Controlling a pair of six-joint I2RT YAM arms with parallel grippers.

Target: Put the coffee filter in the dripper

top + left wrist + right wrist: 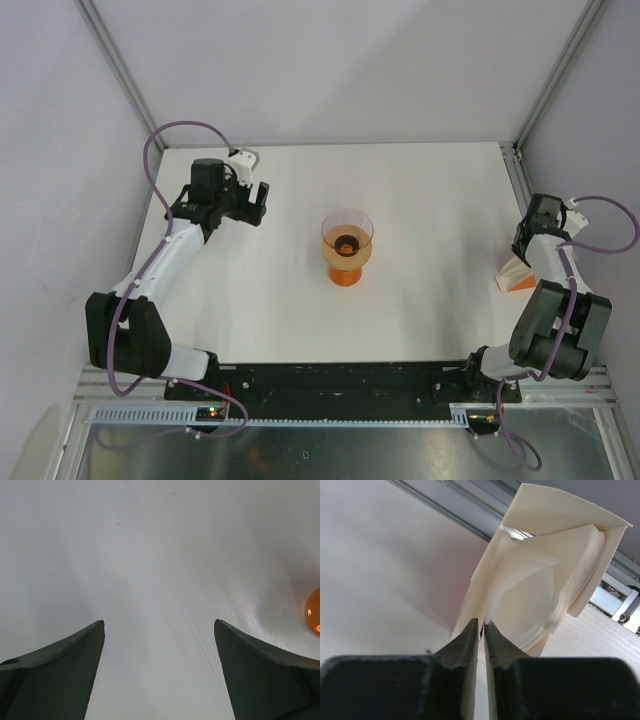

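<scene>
A white table [420, 190] filled the overhead view, with one robot arm at each side. The left arm [165, 255] reached to the far left of the table. The right arm [555, 320] bent over the right edge.

The dripper [347, 240], translucent orange, stood upright at the table's centre. Its wide rim faced up, its round base sat on the surface, and its long axis was vertical. It was well apart from both arms.

A white-and-orange packet [515, 282] rested by the right edge, under the right arm's wrist. In the right wrist view the packet [555, 510] stood open, showing a stack [580, 575] of pale papers on edge.

The front filter [525, 585] had peeled a little from that stack. Its long axis ran from the fingertips up toward the packet's top, and its rounded edge curved to the right.

The right gripper [482, 627] was pinched nearly together on the filter's near edge. The left gripper [159, 622] hung over bare table with its fingers spread wide, holding nothing.
</scene>
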